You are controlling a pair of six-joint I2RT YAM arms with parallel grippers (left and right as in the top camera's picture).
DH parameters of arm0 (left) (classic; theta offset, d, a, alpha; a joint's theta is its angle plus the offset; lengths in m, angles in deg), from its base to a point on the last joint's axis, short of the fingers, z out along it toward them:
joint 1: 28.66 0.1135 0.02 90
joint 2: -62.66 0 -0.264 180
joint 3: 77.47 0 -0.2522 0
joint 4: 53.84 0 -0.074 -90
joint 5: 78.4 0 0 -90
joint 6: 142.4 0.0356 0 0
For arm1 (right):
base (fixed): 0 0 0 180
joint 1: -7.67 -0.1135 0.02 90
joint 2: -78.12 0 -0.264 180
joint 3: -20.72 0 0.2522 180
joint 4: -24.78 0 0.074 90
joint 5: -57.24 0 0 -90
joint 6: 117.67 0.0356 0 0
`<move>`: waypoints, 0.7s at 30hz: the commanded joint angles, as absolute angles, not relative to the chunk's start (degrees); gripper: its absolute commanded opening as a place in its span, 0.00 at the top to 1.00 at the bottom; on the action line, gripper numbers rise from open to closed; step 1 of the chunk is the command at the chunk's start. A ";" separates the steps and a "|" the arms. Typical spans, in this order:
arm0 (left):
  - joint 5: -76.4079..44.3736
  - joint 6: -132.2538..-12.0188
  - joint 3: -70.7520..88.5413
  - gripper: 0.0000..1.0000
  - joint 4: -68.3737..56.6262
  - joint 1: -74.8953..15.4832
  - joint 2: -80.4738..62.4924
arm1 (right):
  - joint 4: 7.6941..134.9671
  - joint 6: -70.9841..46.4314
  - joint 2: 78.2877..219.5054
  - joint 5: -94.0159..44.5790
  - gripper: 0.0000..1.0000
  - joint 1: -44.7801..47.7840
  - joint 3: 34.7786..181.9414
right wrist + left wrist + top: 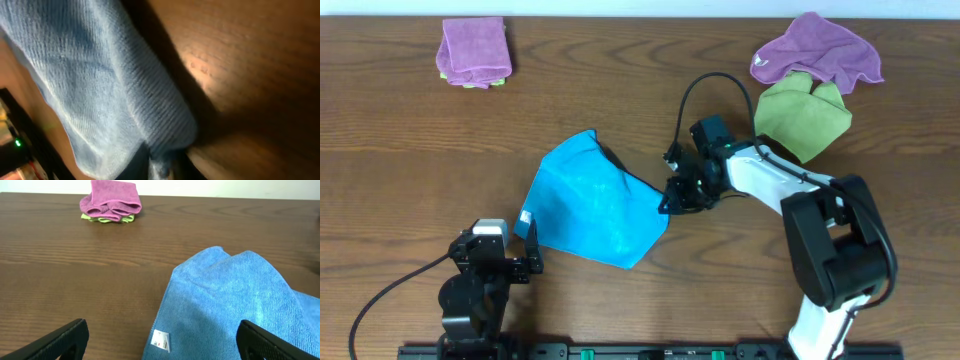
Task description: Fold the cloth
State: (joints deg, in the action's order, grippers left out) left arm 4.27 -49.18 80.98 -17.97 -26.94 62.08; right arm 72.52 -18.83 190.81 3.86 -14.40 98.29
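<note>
The sky-blue cloth (pixel 592 203) lies in the middle of the table, its right side lifted off the wood. My right gripper (pixel 669 200) is shut on the cloth's right edge; in the right wrist view the cloth (pixel 100 85) hangs from the fingers (pixel 167 167) above the table. My left gripper (pixel 527 250) is open and empty at the cloth's lower left corner. In the left wrist view its fingers (pixel 160 340) sit either side of the cloth's corner (pixel 235 300), which bears a white label (pixel 161 340).
A folded purple cloth on a yellow-green one (pixel 474 52) lies at the back left, also in the left wrist view (pixel 111 201). A crumpled purple cloth (pixel 817 50) and a yellow-green cloth (pixel 801 115) lie at the back right, near the right arm.
</note>
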 commanded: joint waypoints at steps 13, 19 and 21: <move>4.29 -49.37 82.14 0.05 -17.62 -27.18 62.40 | 78.51 -20.63 191.29 -11.81 0.99 -12.26 142.90; 4.29 -49.37 82.14 0.05 -17.62 -27.18 62.40 | 87.91 -25.17 191.29 -25.78 0.99 -12.91 157.66; 4.29 -49.37 82.14 0.05 -17.62 -27.18 62.40 | 91.60 -26.33 191.59 -21.80 0.99 -15.03 157.55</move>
